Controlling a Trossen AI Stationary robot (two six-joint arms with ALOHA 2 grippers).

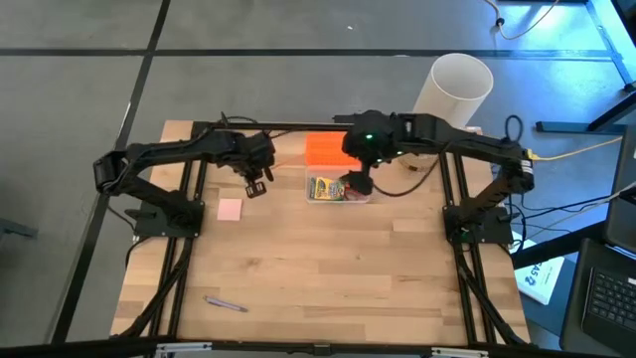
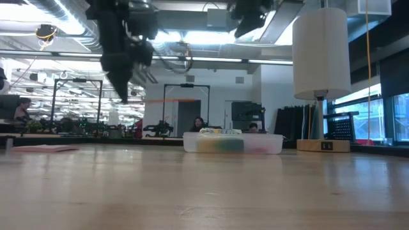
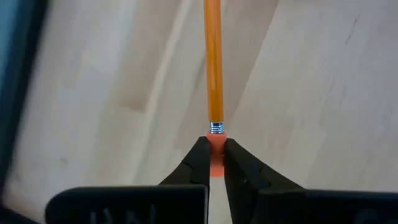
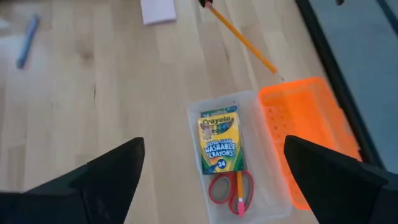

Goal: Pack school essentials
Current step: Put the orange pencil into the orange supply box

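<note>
My left gripper [image 3: 215, 163] is shut on a thin orange pencil [image 3: 213, 62] and hangs above the table, left of the clear box [image 1: 338, 189]. In the right wrist view the pencil [image 4: 244, 40] slants toward the orange lid [image 4: 308, 134]. My right gripper [image 4: 212, 146] is wide open above the clear box [image 4: 267, 186], touching nothing. A yellow-green crayon box [image 4: 219, 142] and red-handled scissors [image 4: 231, 186] lie in that box. The pink pad [image 1: 231, 209] and the purple pen [image 1: 227, 304] lie flat on the table. My left gripper pinches the pencil's pink eraser end [image 3: 216, 144] between its two fingertips [image 3: 198, 163]. The pencil sticks out sideways from the fingertips, across their line, toward the clear box. Its eraser end is raised off the table, and so is its point.
The orange lid [image 1: 326, 149] lies just behind the clear box, toward the far edge. A tall white cylinder [image 1: 452, 89] stands at the far right corner. Bare wood spreads across the near half of the table [image 1: 338, 278]. People and equipment show in the room behind.
</note>
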